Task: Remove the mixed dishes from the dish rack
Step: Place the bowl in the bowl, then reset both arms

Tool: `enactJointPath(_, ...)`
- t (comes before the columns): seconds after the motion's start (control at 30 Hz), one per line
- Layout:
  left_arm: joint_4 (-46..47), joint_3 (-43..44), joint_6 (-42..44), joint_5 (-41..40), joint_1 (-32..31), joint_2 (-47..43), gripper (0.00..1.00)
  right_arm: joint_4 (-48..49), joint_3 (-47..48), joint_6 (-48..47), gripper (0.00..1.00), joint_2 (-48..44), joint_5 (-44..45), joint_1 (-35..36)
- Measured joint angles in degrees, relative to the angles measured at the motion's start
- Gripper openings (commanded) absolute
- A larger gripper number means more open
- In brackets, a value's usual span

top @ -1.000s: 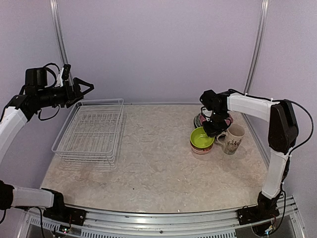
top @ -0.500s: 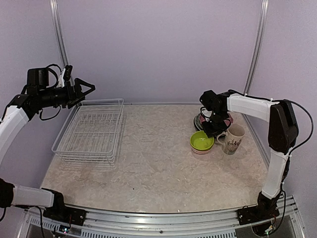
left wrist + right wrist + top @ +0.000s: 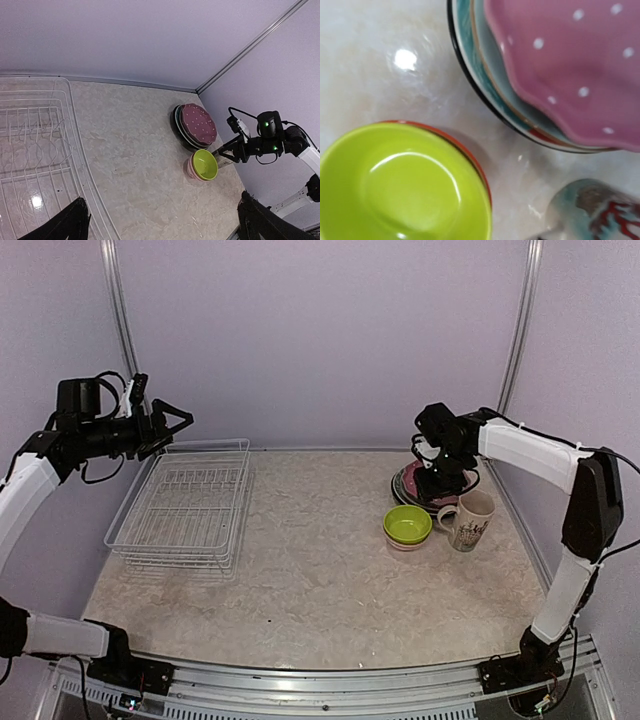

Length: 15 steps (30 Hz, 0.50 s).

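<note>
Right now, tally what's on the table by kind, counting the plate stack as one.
Plate stack: 1, pink polka-dot plate on top
Bowls: 2, lime-green bowl nested in a red-rimmed bowl
Mug: 1
Dish rack: 1, no dishes in it
Total: 5

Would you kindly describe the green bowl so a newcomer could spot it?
On the right of the table, opposite the white dish rack, dishes cluster. Nearer than the plate stack and left of the mug sits the green bowl, the only lime-coloured dish.
</note>
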Motion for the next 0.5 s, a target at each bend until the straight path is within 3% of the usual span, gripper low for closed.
enactJointPath(0.2, 0.68, -1.18, 0.04, -1.16, -0.24, -0.13, 0.99, 0.57, -0.04, -0.15, 0.58, -7.85, -1.16, 0.09)
enactJointPath(0.5, 1.51, -3.78, 1.95, -5.90, -4.24, -2.91, 0.99, 2.95, -4.94, -0.66, 0.80, -23.78, -0.20, 0.11)
